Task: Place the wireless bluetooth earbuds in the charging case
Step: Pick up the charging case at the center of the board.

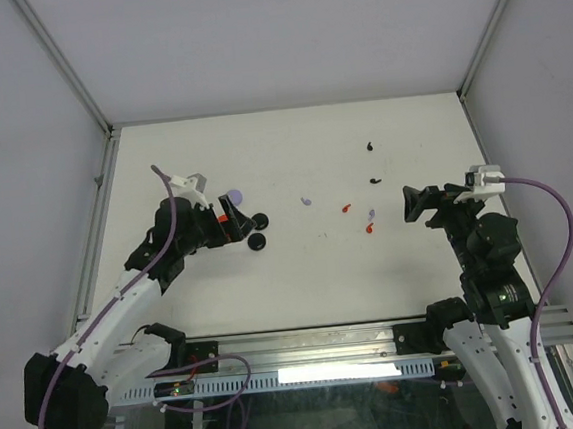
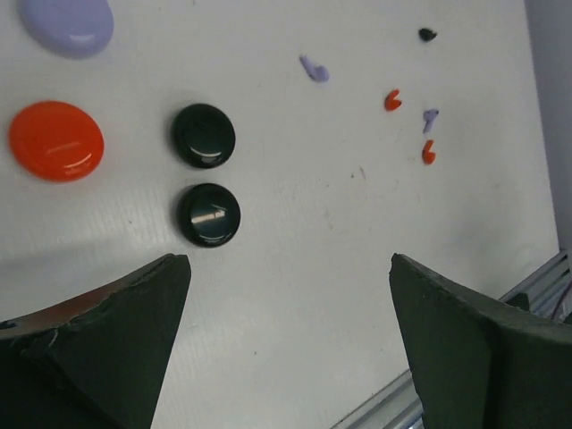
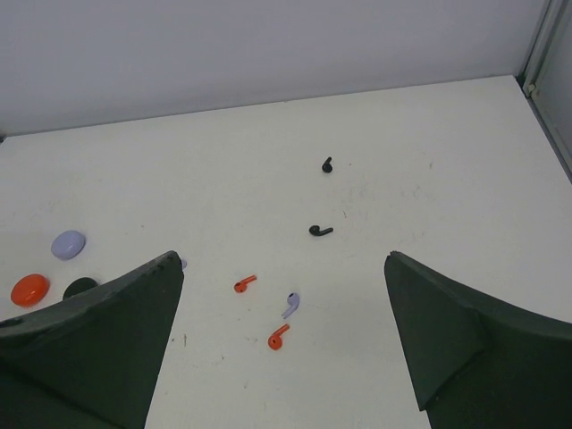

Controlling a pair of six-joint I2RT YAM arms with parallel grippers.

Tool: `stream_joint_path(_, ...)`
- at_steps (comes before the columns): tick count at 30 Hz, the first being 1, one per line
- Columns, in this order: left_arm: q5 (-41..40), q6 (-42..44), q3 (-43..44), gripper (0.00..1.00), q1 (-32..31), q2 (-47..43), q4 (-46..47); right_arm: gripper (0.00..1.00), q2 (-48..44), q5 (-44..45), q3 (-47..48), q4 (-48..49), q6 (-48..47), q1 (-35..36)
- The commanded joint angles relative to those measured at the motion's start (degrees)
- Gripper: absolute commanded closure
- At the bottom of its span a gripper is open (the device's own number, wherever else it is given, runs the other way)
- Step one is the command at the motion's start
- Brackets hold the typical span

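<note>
Earbuds [image 1: 346, 208]: six, all loose on the table [image 1: 303, 293], right of its middle, none put away. Closest to the near edge is the near red earbud [image 3: 278, 337], and it's dead ahead of my right gripper [image 3: 281, 264], low in the gap between my fingers [image 3: 98, 349], which stand wide apart with nothing in them. Its stem slants up to the right in my wrist view, skew to the line my fingers close along, so I reckon a small wrist turn before I close. Just past it is the near lilac earbud [image 3: 290, 305], slanted much the same. Left of those, the far red earbud [image 3: 244, 284]; further left, toward the table's middle, the other lilac earbud [image 2: 314, 69]. Beyond, the near black earbud [image 3: 320, 231], stem lying crosswise, and last the far black earbud [image 3: 327, 164], toward the far edge.

Over toward the left edge, the cases [image 1: 257, 240]: two black cases [image 2: 208, 214], a red case [image 2: 55, 140], a lilac case [image 2: 67, 25], all looking shut from above. My left gripper [image 2: 288, 259] hangs over them, spread wide and empty too.

So the right arm is clearly nearer the buds, and the left is nearer the cases. The right arm stands up from the near edge, gripper pointing almost level toward the middle. The left arm stretches diagonally from the near left corner, gripper looking down.
</note>
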Motion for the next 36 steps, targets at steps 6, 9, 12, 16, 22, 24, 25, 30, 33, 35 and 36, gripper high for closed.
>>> stream_joint_path(6, -16.62, 4.3, 9.41, 0.05, -10.58, 14.89, -6.92, 0.01, -0.36, -4.2, -0.79, 4.58, 0.38, 1.21)
stream_joint_path(9, -20.07, 4.92, 11.35, 0.06, -13.83, 19.12, -7.18, 0.01, -0.43, -5.32, -0.59, 4.33, 0.64, 1.47)
stream_joint_path(12, -24.01, 7.75, 14.06, 0.11, -16.88, 24.65, -7.76, 0.01, -1.27, -5.71, -0.58, 4.08, 0.57, 1.71)
stream_joint_path(16, -29.15, 11.51, 17.85, 0.15, -19.75, 31.02, -12.49, 0.01, -2.57, -5.87, -0.79, 4.24, 0.56, 2.19)
stream_joint_path(22, -26.64, 14.46, 18.78, 0.18, -19.62, 35.23, -12.53, 0.01, -2.04, -6.74, -0.8, 4.41, 0.58, 3.08)
stream_joint_path(24, -26.89, 14.77, 18.85, 0.22, -19.65, 36.3, -12.44, 0.01, -1.84, -7.71, -0.8, 4.58, 0.58, 3.2)
stream_joint_path(25, -27.01, 15.0, 19.06, 0.26, -19.65, 37.04, -12.39, 0.01, -1.67, -7.95, -0.8, 4.63, 0.6, 3.21)
stream_joint_path(30, -27.65, 15.72, 20.85, 0.36, -19.69, 41.13, -12.4, 0.01, -0.99, -9.31, -0.72, 4.85, 0.67, 3.39)
stream_joint_path(33, -27.63, 16.19, 21.87, 0.36, -19.49, 42.36, -12.24, 0.01, -0.4, -10.2, -0.63, 4.53, 0.58, 3.63)
stream_joint_path(35, -26.96, 16.33, 21.96, 0.36, -19.1, 43.09, -11.99, 0.01, -0.12, -10.66, -0.43, 4.45, 0.58, 3.77)
stream_joint_path(36, -26.69, 16.34, 21.94, 0.37, -18.94, 43.32, -11.87, 0.01, -0.02, -10.94, -0.41, 4.49, 0.58, 3.75)
